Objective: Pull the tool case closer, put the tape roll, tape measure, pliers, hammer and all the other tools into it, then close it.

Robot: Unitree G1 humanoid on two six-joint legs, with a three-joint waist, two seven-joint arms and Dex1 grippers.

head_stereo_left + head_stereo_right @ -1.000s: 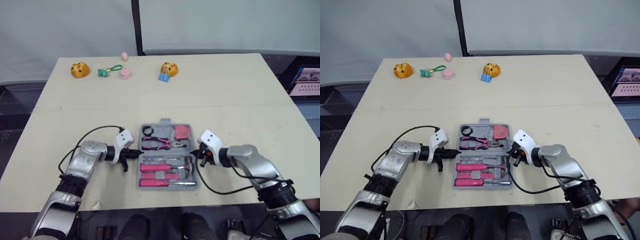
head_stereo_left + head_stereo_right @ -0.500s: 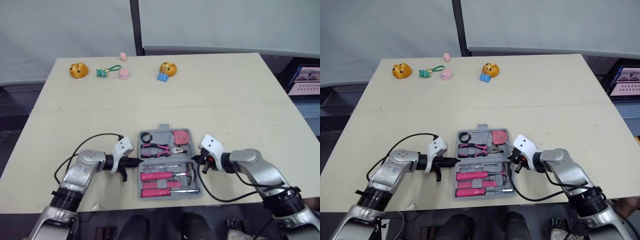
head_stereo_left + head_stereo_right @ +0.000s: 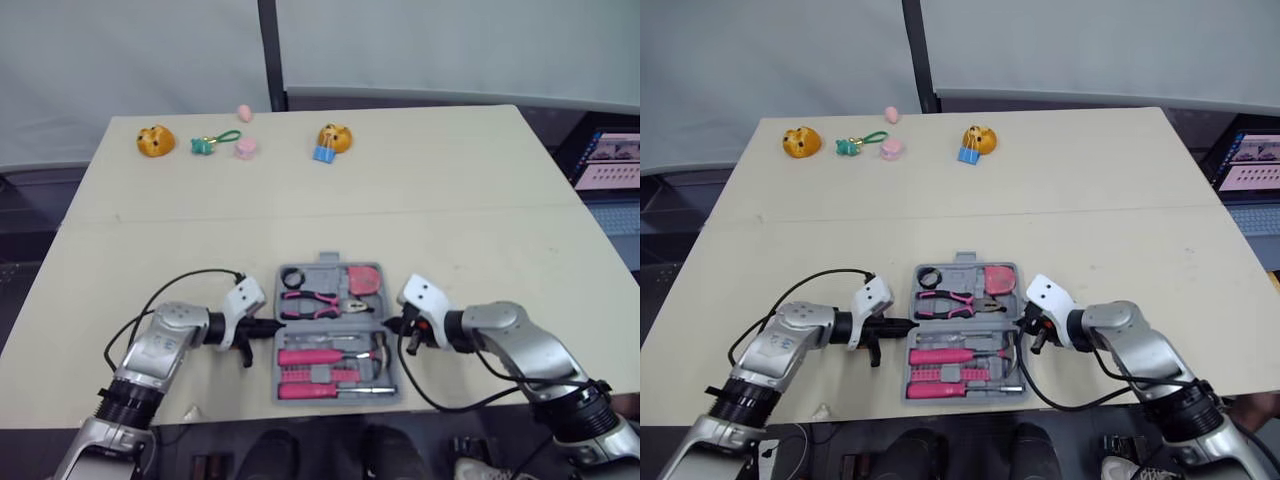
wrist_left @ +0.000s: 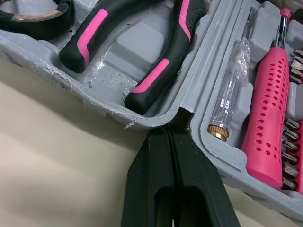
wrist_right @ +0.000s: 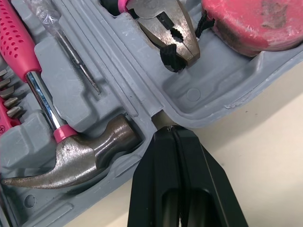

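Note:
The grey tool case (image 3: 327, 264) lies open near the table's front edge. Its far half holds the black tape roll (image 3: 293, 277), the pink-handled pliers (image 3: 318, 300) and the red tape measure (image 3: 365, 279). The near half holds the hammer (image 3: 375, 345) and pink screwdrivers (image 3: 310, 356). My left gripper (image 3: 272, 326) is shut on the case's left edge at the hinge line, seen close up beside the pliers (image 4: 156, 75). My right gripper (image 3: 390, 324) is shut on the right edge at the hinge, by the hammer head (image 5: 85, 161).
Small toys line the table's far edge: an orange bear (image 3: 155, 140), a green keychain (image 3: 212, 143), pink pieces (image 3: 245, 148) and a bear with a blue clip (image 3: 330, 140). A screen (image 3: 608, 160) stands off the right side. The case sits close to the front edge.
The tool case has slid toward me across the table, with both grippers holding its sides and drawing back with it.

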